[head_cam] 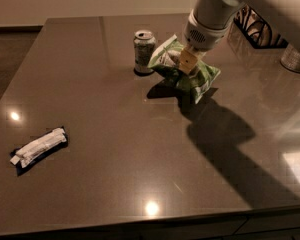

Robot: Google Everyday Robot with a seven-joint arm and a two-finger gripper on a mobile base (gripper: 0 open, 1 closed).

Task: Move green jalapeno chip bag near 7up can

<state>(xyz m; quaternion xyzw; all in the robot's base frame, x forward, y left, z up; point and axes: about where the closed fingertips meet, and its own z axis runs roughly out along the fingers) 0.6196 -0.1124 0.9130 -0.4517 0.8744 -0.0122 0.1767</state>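
The green jalapeno chip bag hangs tilted just above the dark table, its left edge close to the 7up can but apart from it. The can stands upright at the back middle of the table. My gripper comes down from the upper right and is opening at the bag's upper middle. The bag's shadow lies on the table below it.
A small white-and-black wrapped bar lies at the front left. A dark wire basket and a metal object stand at the back right. The table's front edge runs along the bottom.
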